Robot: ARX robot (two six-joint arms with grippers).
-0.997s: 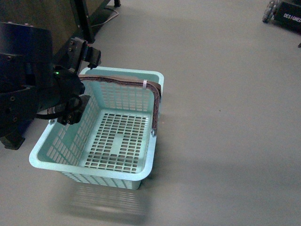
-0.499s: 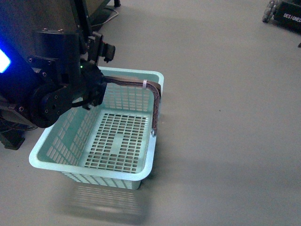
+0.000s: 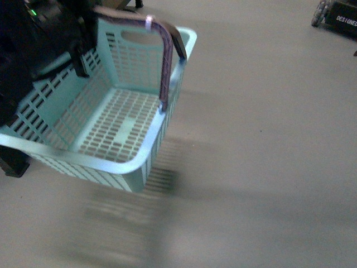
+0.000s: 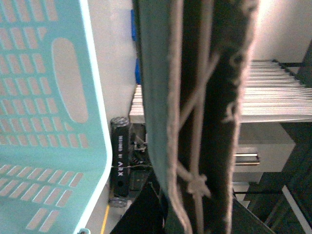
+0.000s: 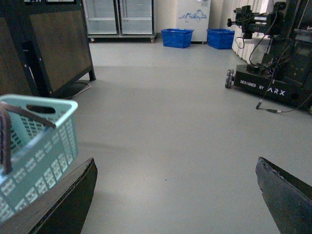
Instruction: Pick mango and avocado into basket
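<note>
Light teal slotted plastic basket [image 3: 78,158] now lifting off floor [image 3: 268,139], tilting, empty. Left end effector [image 3: 85,33] clamping brown handle [image 3: 165,61]. Right end effector [image 5: 178,195] gaping. Probably carrying toward fruit.

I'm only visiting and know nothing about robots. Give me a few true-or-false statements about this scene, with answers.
1. The basket has nothing in it. True.
2. The basket sits flat on the floor. False: it hangs tilted above the floor.
3. The right gripper is open and holds nothing. True.
4. A mango lies beside the basket. False: no fruit is in view.
5. Blue crates stand near the far wall. True.
</note>
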